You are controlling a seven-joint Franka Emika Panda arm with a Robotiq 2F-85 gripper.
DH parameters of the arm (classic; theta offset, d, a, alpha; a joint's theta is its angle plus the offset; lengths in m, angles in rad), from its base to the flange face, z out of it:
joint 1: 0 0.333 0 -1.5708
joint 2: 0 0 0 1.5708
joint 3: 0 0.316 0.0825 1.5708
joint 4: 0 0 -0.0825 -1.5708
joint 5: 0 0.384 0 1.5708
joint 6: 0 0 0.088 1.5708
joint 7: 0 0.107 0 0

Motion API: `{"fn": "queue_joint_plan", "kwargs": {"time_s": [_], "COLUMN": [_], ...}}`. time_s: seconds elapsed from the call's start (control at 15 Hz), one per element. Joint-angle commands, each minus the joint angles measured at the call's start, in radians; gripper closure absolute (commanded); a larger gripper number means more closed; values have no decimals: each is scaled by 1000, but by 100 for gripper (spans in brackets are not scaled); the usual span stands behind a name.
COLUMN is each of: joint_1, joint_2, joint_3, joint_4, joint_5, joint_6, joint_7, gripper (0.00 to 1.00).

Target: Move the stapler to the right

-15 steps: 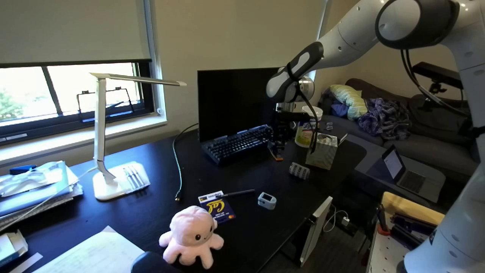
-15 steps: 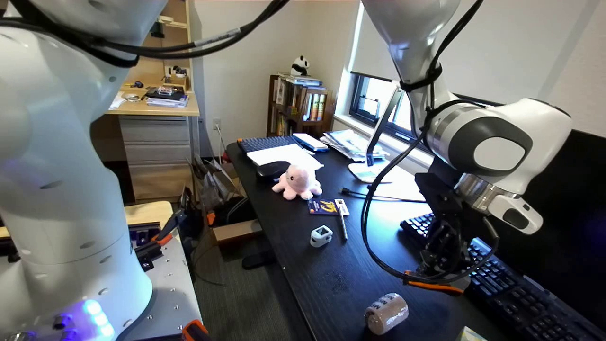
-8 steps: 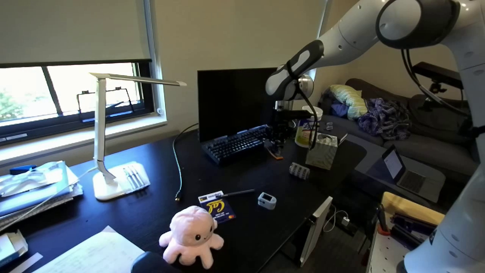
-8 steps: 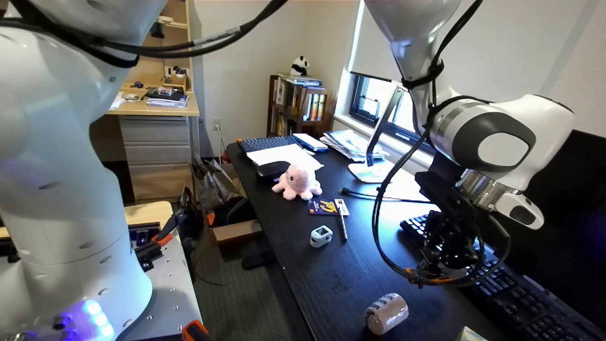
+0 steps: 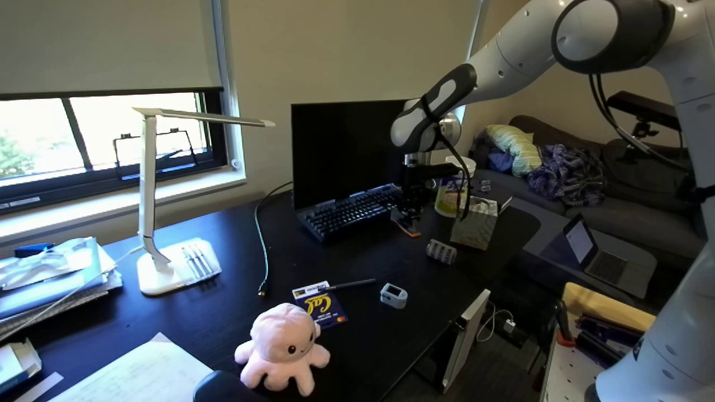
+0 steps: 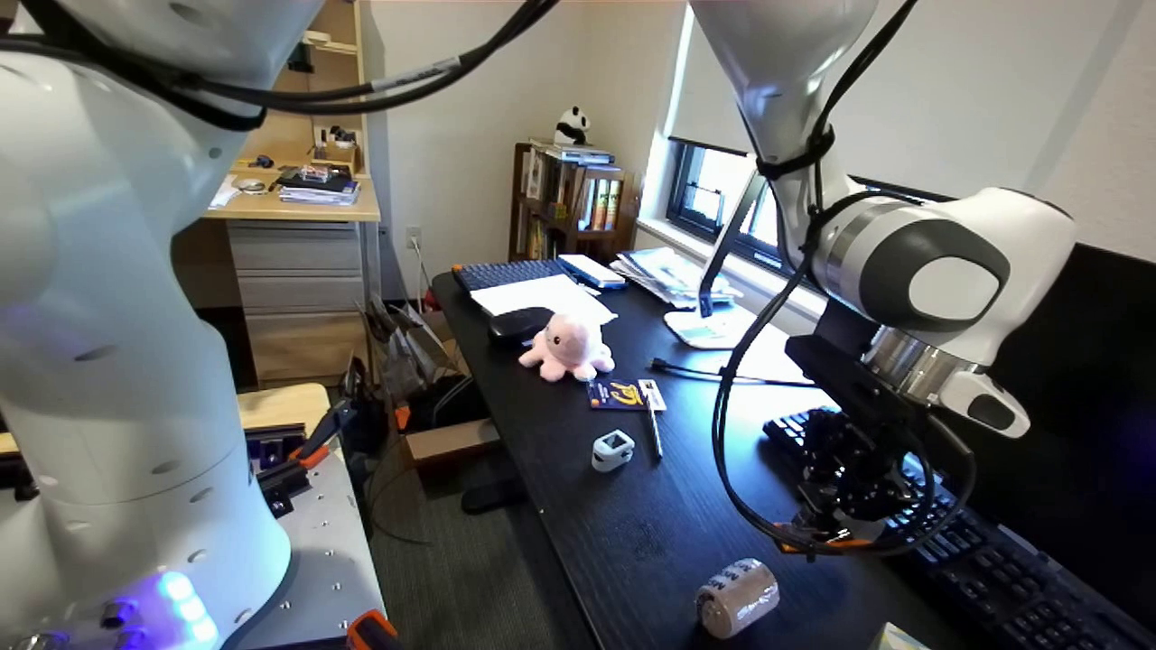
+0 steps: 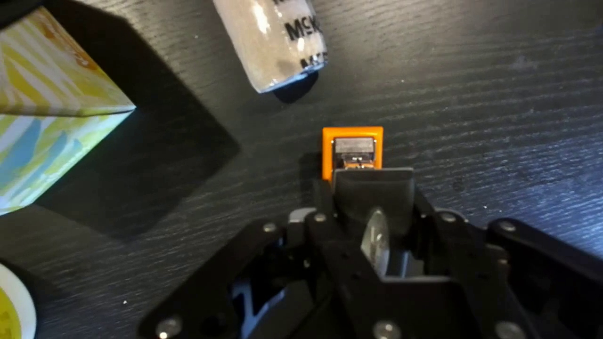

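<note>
Stapler [image 7: 353,134], inward of the rounded corner of the tabletop [image 5: 357,257]: jaws cover part of it in both exterior views, and in the wrist view all past its orange end blurs dark, contact unreadable. Nearer that corner, tissue box [image 7: 56,89] and tub [image 7: 26,301] cut by the wrist view's left edge, beige roll [image 7: 275,42] by the top.
</note>
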State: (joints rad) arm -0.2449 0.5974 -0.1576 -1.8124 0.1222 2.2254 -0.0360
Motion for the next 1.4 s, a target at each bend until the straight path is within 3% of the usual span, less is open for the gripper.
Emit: {"fn": "queue_joint_plan", "kwargs": {"time_s": [0.0,0.33,0.8,1.33], "joint_1": [-26,-68,-112,-123], "joint_2": [-21,-11,21,34], "joint_3": [-23,-33,36,28], "joint_4": [-20,-21,-70,-64], "joint_5": [-56,-98,-82,-120], "joint_6": [-9,-26,38,66], "joint_7": [-39,-139,-370,-471], "gripper": [88,88,88,88]}}
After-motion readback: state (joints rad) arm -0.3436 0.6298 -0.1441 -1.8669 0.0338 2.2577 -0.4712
